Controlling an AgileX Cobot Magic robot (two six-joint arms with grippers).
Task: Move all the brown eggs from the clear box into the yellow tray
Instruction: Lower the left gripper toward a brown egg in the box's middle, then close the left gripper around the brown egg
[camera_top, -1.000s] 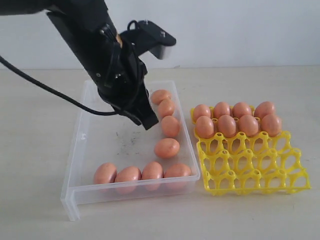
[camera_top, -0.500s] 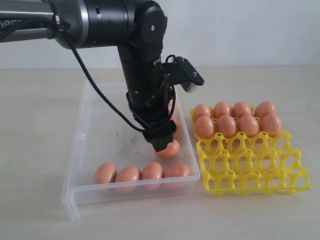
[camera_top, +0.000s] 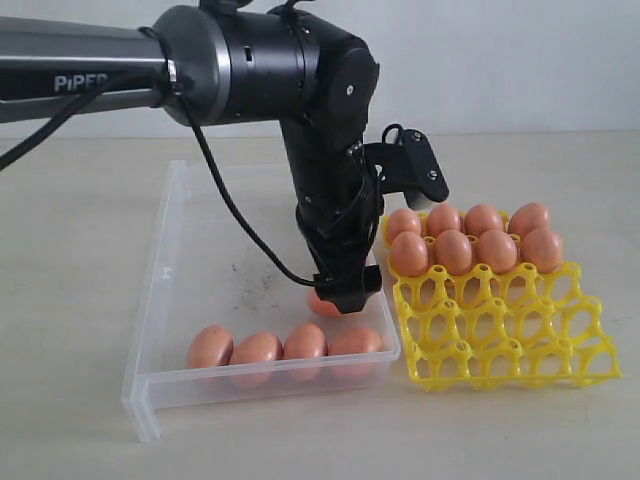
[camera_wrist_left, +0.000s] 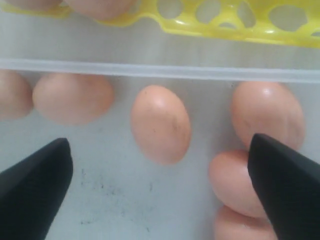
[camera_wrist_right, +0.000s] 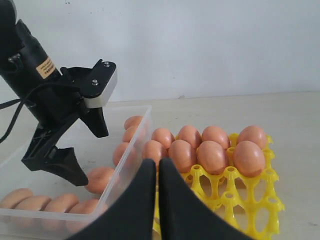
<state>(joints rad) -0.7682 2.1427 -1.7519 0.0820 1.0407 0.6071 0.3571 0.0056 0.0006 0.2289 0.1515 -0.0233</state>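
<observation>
My left gripper (camera_top: 342, 290) hangs low inside the clear box (camera_top: 160, 290), open wide. One brown egg (camera_wrist_left: 161, 124) lies on the box floor just ahead of the gap between its black fingers (camera_wrist_left: 35, 185), untouched. In the exterior view that egg (camera_top: 318, 303) shows partly behind the gripper. More brown eggs (camera_top: 256, 350) line the box's front wall, and others (camera_wrist_left: 267, 115) lie beside the right finger. The yellow tray (camera_top: 500, 340) stands right of the box, with several brown eggs (camera_top: 455, 250) in its back two rows. My right gripper (camera_wrist_right: 157, 167) is shut, empty, held off in front of the box and the tray (camera_wrist_right: 260, 195).
The left arm's black body (camera_top: 330, 150) and its wrist camera (camera_top: 410, 175) tower over the box's right side, hiding the eggs behind. The box's right wall (camera_wrist_left: 160, 70) runs between the eggs and the tray. Bare tabletop (camera_top: 80, 220) surrounds both.
The left arm has swung right across the box and come down over the egg near the right wall. Its jaws have opened. The right gripper stays shut.
</observation>
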